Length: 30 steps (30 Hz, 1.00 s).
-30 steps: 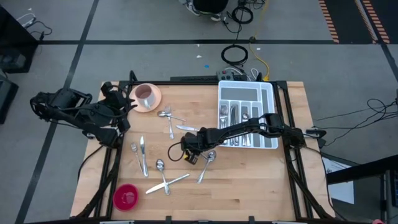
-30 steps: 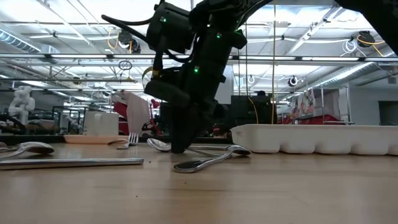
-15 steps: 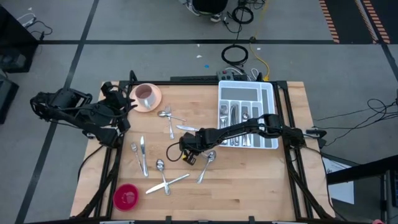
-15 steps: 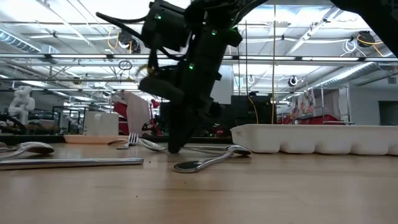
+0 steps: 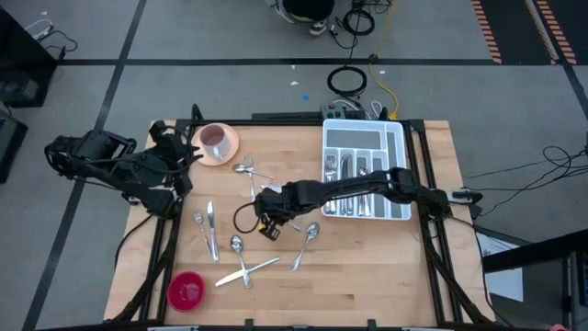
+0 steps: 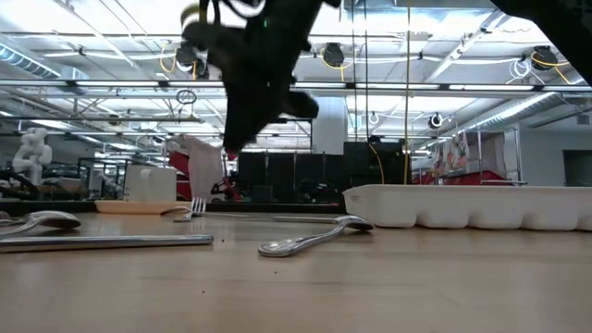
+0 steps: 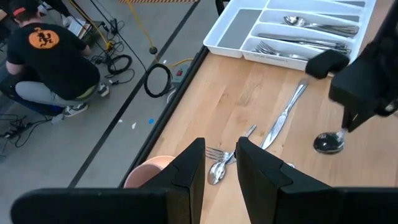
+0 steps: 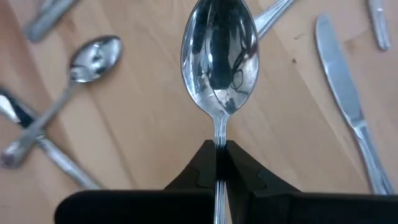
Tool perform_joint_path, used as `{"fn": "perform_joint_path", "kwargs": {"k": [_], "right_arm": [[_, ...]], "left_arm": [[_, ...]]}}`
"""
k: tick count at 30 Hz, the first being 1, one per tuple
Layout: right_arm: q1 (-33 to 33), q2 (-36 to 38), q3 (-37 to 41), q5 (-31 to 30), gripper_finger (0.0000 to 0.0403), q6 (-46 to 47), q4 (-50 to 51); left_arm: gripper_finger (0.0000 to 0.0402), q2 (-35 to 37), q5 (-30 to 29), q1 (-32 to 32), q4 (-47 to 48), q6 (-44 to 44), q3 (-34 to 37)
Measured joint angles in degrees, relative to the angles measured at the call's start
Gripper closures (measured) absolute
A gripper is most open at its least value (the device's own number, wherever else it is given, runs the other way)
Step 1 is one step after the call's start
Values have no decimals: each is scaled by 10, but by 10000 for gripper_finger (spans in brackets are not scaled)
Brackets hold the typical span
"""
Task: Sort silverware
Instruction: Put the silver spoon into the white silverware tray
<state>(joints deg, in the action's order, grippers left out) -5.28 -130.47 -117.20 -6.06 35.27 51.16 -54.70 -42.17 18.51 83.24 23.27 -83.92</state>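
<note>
right gripper (image 8: 217, 163) jaws pinch a spoon (image 8: 218, 56) above the table (image 5: 367, 267) — left gripper (image 7: 219, 163) jaws slightly spread.

white cutlery tray (image 5: 397, 158), pink cup (image 5: 214, 140), red bowl (image 5: 186, 291)

No readable text or labels anywhere

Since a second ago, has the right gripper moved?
Yes. The right gripper, shut on a spoon, has lifted clear of the table in the low view and, from above, shifted away from the tray.
</note>
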Motion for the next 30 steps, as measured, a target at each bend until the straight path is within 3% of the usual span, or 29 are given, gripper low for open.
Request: {"fn": "perform_joint_path", "kwargs": {"k": [11,30], "right_arm": [[4,2,-178,-34,403,17,150],[26,64,-178,-50,403,59,200]], "left_arm": [[305,0,1,0,0,-1,0],[305,0,1,0,-1,-1,0]]}}
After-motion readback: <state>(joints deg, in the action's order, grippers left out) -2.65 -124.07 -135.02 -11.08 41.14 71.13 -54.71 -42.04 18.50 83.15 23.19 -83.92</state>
